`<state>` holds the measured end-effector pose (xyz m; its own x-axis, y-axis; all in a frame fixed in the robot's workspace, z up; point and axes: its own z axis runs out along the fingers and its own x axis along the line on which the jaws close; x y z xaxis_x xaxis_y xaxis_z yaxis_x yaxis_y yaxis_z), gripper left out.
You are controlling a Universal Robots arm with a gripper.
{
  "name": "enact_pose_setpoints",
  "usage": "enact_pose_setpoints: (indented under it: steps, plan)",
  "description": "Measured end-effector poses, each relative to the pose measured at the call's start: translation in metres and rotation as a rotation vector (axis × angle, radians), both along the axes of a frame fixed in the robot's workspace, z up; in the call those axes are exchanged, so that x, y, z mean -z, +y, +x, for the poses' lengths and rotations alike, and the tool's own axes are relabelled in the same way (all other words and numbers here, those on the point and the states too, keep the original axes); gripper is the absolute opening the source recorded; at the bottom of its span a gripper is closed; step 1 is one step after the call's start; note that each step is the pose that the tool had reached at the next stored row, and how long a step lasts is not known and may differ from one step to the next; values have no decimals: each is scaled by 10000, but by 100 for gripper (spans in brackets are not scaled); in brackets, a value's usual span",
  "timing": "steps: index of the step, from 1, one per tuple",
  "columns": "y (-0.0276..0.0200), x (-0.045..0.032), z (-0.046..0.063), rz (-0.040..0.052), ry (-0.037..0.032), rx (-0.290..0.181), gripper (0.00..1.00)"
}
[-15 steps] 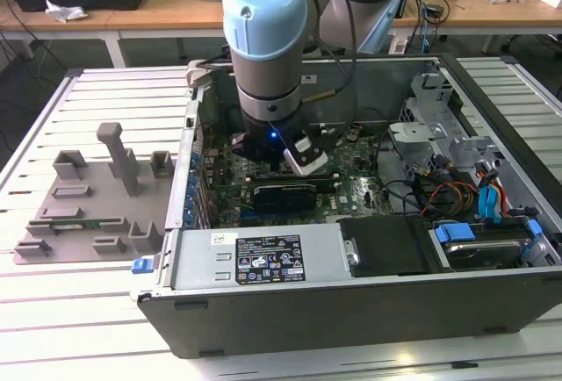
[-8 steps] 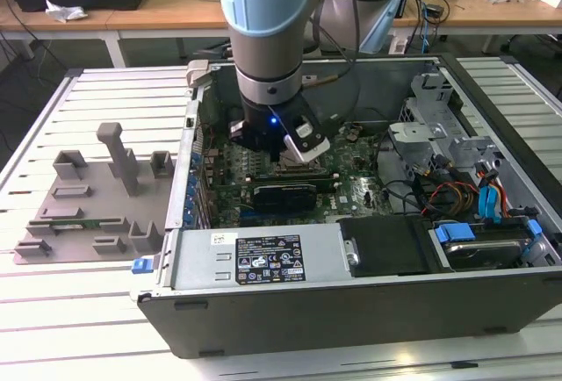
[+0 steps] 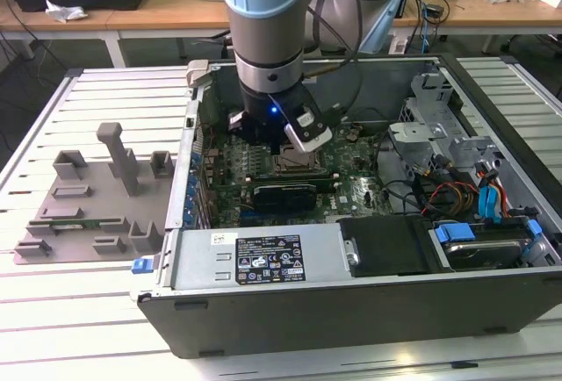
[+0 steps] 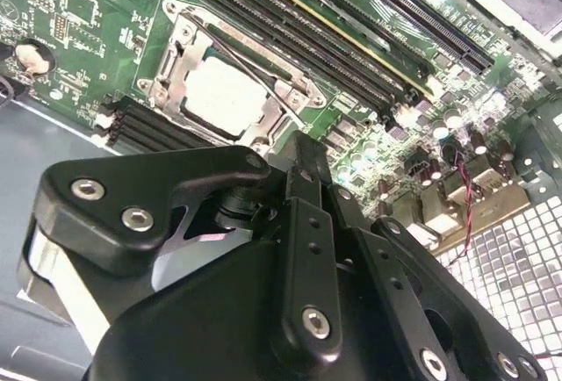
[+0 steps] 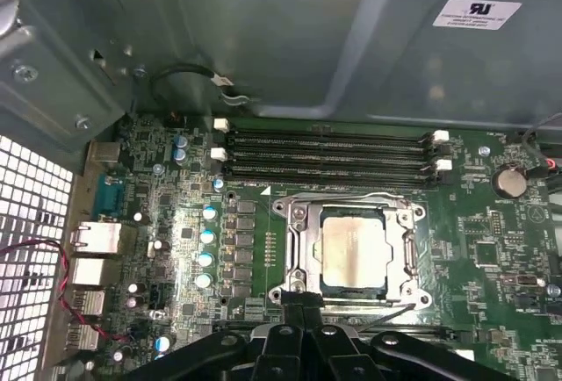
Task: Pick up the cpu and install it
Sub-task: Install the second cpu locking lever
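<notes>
Your claw [image 5: 303, 311] hangs just above the socket frame [image 5: 347, 254] inside the computer case [image 3: 369, 302]; it is closed. The cpu [image 5: 353, 254] lies flat in that frame. It looks light, stiff, slick-topped and fragile underneath; take it by its edges.

Silver square cpu [image 5: 353, 255] flat in socket frame [image 5: 294, 223].
</notes>
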<state>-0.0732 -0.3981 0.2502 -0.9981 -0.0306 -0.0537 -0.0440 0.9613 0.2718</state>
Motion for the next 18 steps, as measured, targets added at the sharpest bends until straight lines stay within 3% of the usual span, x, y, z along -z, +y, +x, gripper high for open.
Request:
enact_pose_setpoints:
  steps: [2, 5, 11, 14, 18]
  plan:
    - [0, -34, 20, -2, 0, 7, 11]
    - [0, -39, 165, -264, 66, 56, 11]
    - [0, -39, 321, -564, 155, 158, 11]
    - [0, -34, 358, -775, 205, 266, 11]
    - [3, -7, 359, -821, 244, 314, 11]
